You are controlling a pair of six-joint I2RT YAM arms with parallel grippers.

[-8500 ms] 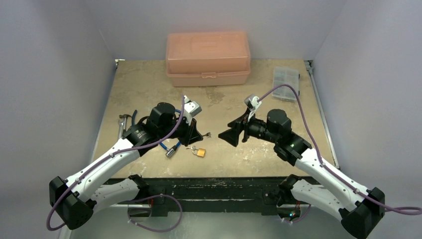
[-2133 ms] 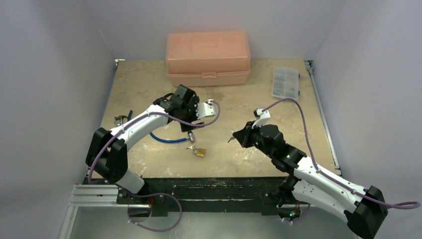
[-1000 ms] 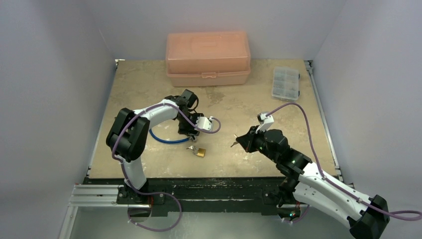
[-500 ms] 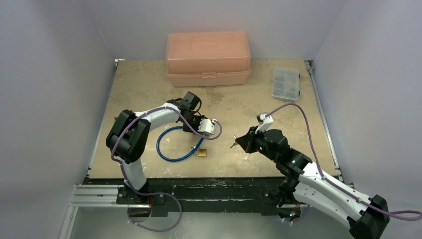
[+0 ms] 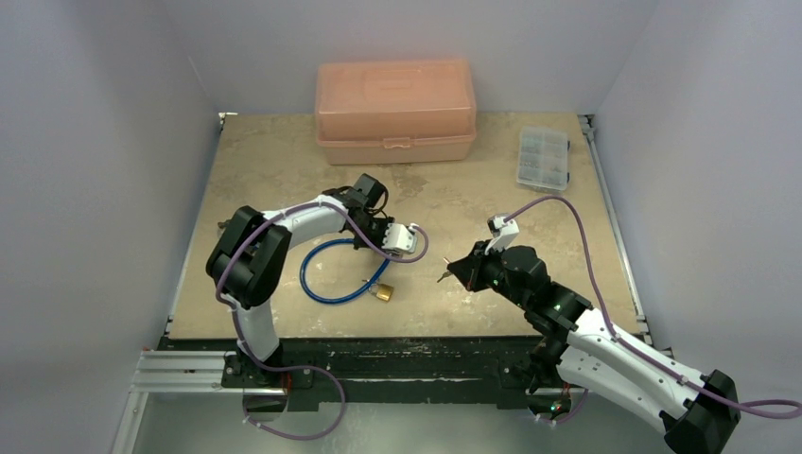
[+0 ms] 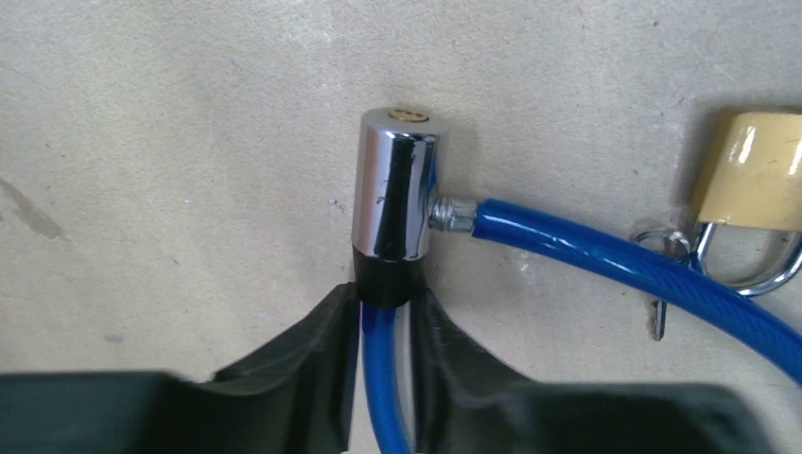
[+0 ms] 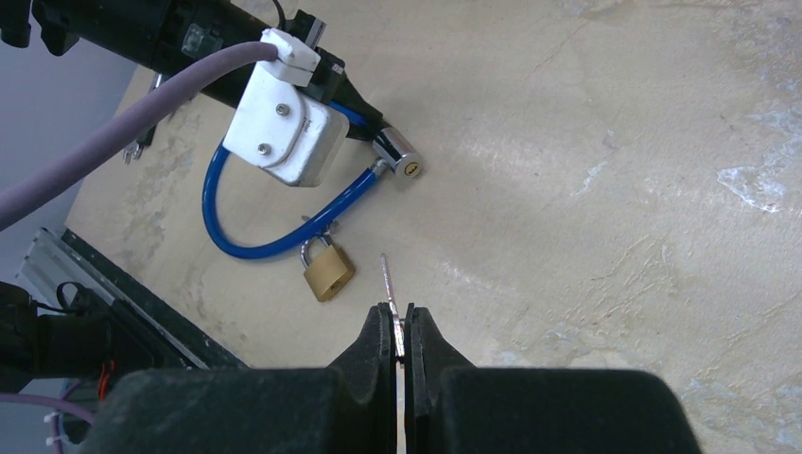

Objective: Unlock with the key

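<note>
L gripper point(image 6: 386, 301) fingers clamped on blue cable point(image 6: 586, 253) just behind its chrome lock cyl point(image 6: 397, 194). R gripper point(image 7: 399, 320) pinched tight on key point(image 7: 388, 276), blade sticking out fwd over table point(image 7: 615, 189), near brass padlock point(image 7: 328, 271), apart from cyl.
</note>
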